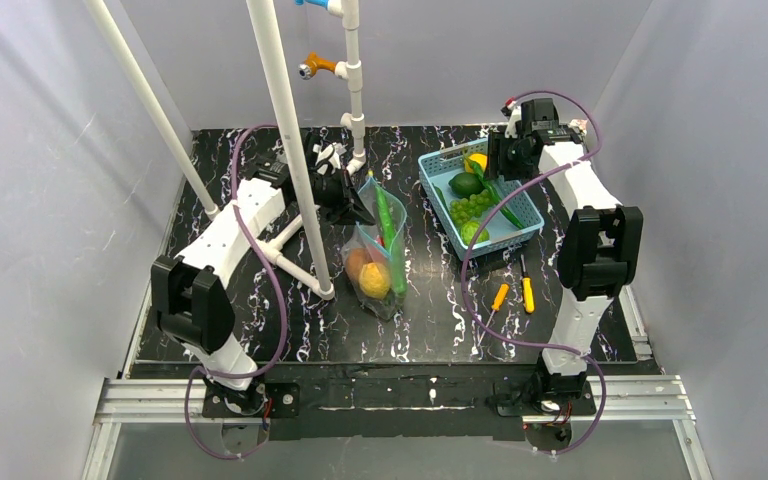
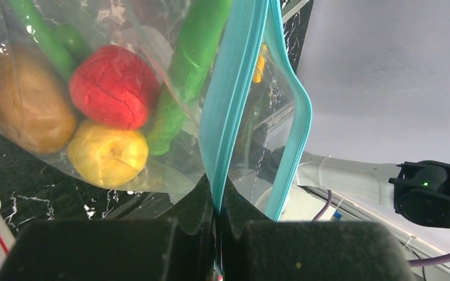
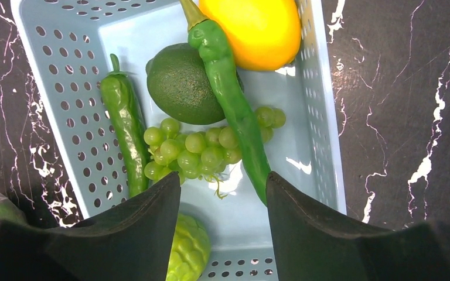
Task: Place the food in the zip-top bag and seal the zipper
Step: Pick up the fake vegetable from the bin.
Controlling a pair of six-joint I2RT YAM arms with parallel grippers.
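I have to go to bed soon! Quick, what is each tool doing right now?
Left tool: closed, pinching the zipper.
Right tool: open, holding nothing, over the basket.

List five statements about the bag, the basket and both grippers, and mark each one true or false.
1. The left gripper has its fingers shut on the zipper. True.
2. The zipper is sealed along its whole length. False: its two teal strips stand apart, so the mouth is open.
3. The right gripper holds a green pod. False: its fingers are open above the basket, with nothing between them.
4. The red piece is inside the zip-top bag. True.
5. The basket is empty. False: it holds grapes and other food.
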